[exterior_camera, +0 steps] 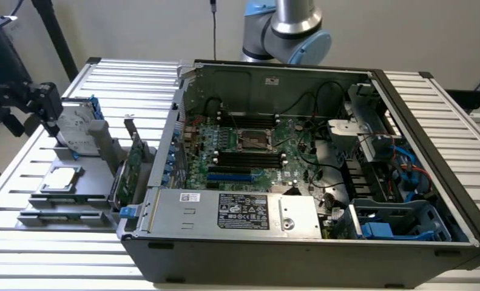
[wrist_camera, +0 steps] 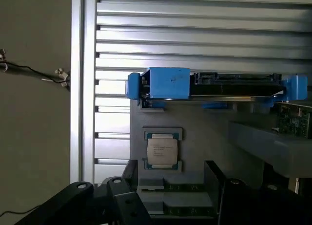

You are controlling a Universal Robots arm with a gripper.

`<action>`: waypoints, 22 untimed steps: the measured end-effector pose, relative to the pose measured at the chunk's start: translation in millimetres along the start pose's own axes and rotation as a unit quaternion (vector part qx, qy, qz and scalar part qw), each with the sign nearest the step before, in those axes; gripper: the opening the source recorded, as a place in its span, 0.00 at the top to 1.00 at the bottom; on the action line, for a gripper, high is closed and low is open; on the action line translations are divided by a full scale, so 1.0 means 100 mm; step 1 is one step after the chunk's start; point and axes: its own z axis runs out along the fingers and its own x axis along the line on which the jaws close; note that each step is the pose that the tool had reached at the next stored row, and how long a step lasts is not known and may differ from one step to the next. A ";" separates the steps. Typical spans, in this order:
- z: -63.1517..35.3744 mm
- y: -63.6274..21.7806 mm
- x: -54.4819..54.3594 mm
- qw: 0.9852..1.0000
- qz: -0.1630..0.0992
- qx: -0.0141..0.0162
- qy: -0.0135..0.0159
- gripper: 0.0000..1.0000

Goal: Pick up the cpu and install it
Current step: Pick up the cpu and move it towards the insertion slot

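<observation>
The cpu (exterior_camera: pixel 62 177) is a small square chip with a silver top, lying flat in a grey holder (exterior_camera: pixel 50 203) on the table at the exterior view's left, outside the computer case. In the wrist view the cpu (wrist_camera: pixel 162 152) sits in its recess, just ahead of my gripper (wrist_camera: pixel 170 178). The black fingers (wrist_camera: pixel 127 195) stand wide apart with nothing between them. From outside, my gripper (exterior_camera: pixel 39 108) hangs above and behind the holder, apart from the chip. The dark socket (exterior_camera: pixel 253 140) lies on the motherboard inside the case.
A silver hard drive with blue clips (wrist_camera: pixel 214 86) stands on edge beyond the cpu. A green circuit card (exterior_camera: pixel 131 165) stands upright between the holder and the case wall (exterior_camera: pixel 171 151). The slatted metal table's edge (wrist_camera: pixel 78 88) runs beside the holder.
</observation>
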 end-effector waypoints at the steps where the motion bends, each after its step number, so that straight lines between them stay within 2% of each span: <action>1: 0.020 0.001 0.02 1.000 0.000 0.000 0.000 0.35; 4: 0.074 0.004 0.07 1.000 0.000 0.000 0.000 0.35; 22: 0.400 -0.008 0.06 1.000 0.000 0.000 0.000 0.35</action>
